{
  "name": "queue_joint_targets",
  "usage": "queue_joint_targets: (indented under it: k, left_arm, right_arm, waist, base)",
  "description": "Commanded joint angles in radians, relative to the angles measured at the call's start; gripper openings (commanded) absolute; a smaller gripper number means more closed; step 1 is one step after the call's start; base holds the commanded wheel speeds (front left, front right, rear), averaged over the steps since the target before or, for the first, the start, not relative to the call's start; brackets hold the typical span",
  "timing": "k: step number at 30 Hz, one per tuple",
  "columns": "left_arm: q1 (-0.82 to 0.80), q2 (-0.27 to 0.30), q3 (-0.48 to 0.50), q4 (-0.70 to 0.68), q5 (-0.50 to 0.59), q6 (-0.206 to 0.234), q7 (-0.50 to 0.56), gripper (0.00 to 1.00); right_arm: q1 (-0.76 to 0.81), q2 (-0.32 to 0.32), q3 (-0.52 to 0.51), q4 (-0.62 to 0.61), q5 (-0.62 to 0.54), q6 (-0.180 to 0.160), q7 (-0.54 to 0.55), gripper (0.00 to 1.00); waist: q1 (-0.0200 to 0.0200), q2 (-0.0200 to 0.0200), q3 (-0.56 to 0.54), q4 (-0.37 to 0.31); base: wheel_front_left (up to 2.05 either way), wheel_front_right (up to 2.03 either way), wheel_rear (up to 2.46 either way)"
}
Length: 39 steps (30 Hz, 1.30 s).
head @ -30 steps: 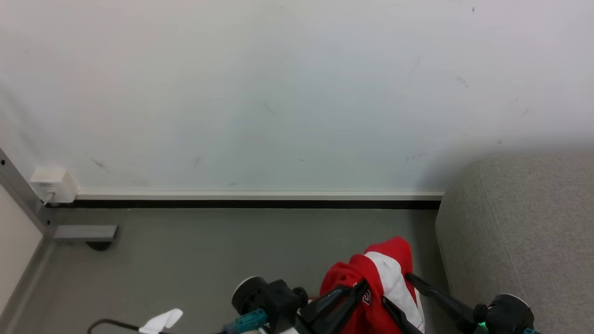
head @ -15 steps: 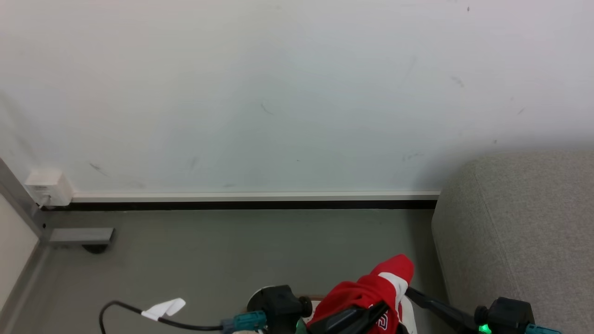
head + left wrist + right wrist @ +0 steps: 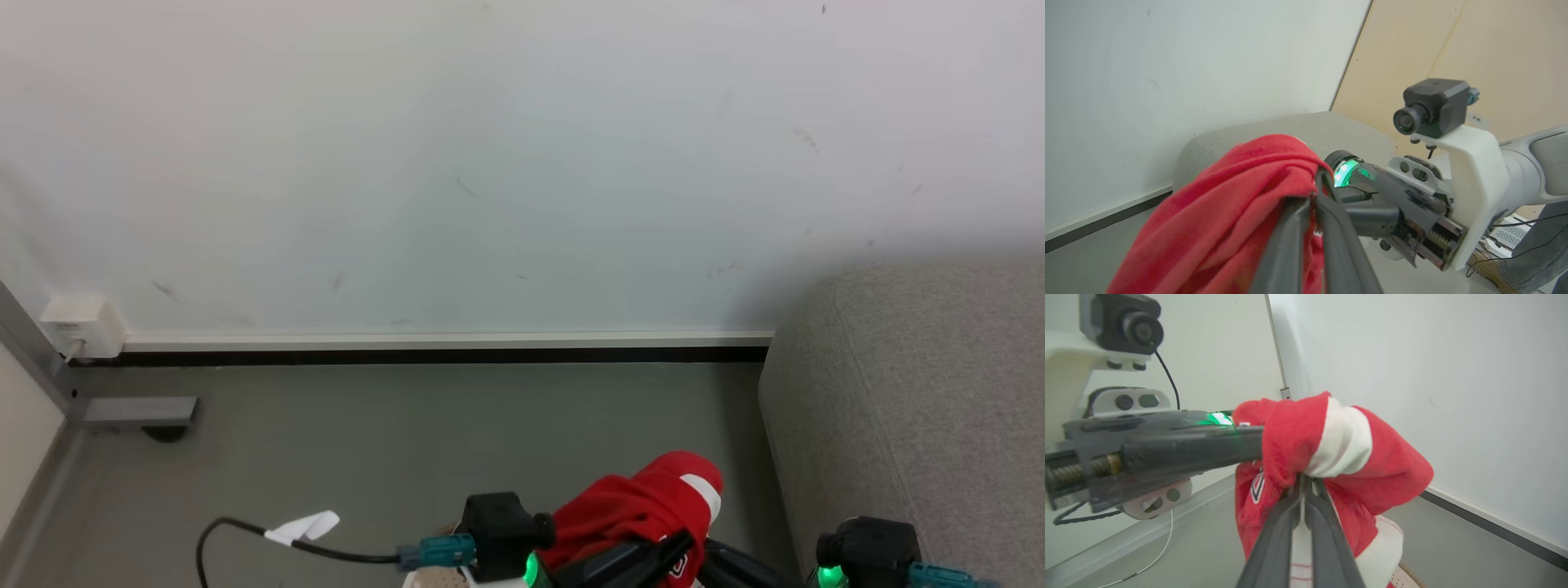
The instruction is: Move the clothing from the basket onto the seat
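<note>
Red clothing w/ a white stripe hung bunched between both grippers, up off the floor, just left of the grey seat & not on it. The left gripper was clamped on the fabric. The right gripper pinched it too, fingers nearly together. A bit of the basket showed below the cloth.

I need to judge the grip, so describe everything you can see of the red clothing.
The clothing is soft, fleecy-looking red fabric with a white stripe, white trim and a small printed mark. It is bunched and held up above the grey floor, its folds hanging down. The left gripper and the right gripper are both shut on it near its top. The grey seat stands to its right, apart from it in the head view.
</note>
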<state>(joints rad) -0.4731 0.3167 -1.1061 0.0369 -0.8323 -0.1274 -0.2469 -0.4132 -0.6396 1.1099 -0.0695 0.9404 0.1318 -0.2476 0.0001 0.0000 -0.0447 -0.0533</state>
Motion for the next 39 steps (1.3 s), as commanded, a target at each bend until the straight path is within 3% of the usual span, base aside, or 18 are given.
queue_joint_targets:
  k: [1, 2, 3, 4, 5, 19, 32, 39]
  left_arm:
    - [-0.005, -0.001, 0.002, 0.017, -0.011, -0.003, -0.007, 0.13]
    - [0.002, -0.002, 0.012, 0.027, -0.014, -0.002, -0.010, 0.31]
    - [0.008, -0.002, 0.020, 0.040, -0.010, 0.005, -0.009, 0.67]
    - [0.015, -0.003, 0.024, 0.049, -0.003, 0.008, -0.011, 0.95]
    - [0.023, -0.006, 0.029, 0.055, -0.001, 0.012, -0.013, 1.00]
    - [0.112, -0.073, 0.147, 0.106, 0.130, 0.050, -0.017, 1.00]
    - [0.174, -0.104, 0.245, 0.144, 0.280, 0.033, -0.017, 1.00]
    - [0.177, -0.124, 0.276, 0.150, 0.321, 0.015, -0.018, 1.00]
  right_arm:
    - [-0.020, -0.006, -0.005, 0.003, 0.013, -0.002, -0.012, 0.00]
    - [-0.015, -0.007, -0.010, 0.006, 0.021, -0.002, -0.013, 0.00]
    - [-0.009, -0.010, -0.015, 0.010, 0.024, -0.002, -0.014, 0.00]
    - [-0.002, -0.012, -0.023, 0.015, 0.027, -0.002, -0.017, 0.00]
    - [0.006, -0.013, -0.033, 0.017, 0.031, -0.002, -0.018, 0.00]
    - [0.145, -0.021, -0.302, -0.003, -0.011, -0.002, -0.018, 0.00]
    - [0.171, -0.063, -0.491, -0.057, -0.060, -0.002, -0.018, 0.00]
    - [0.146, -0.118, -0.556, -0.091, -0.077, -0.002, -0.018, 0.00]
  waist:
    - [-0.0001, 0.0000, 0.000, -0.001]
    - [-0.0001, 0.0000, 0.000, -0.002]
    - [-0.0001, 0.0000, -0.001, -0.003]
    - [-0.0001, 0.0000, -0.001, -0.005]
    - [-0.0001, 0.0000, -0.001, -0.007]
    - [-0.0001, 0.0000, 0.027, -0.076]
    - [-0.0001, 0.0000, 0.059, -0.207]
    - [-0.0001, 0.0000, 0.074, -0.289]
  base:
    - [0.00, 0.00, 0.00]
    - [0.00, 0.00, 0.00]
    - [0.00, 0.00, 0.00]
    - [0.00, 0.00, 0.00]
    - [0.00, 0.00, 0.00]
    - [0.00, 0.00, 0.00]
    - [0.00, 0.00, 0.00]
    - [0.00, 0.00, 0.00]
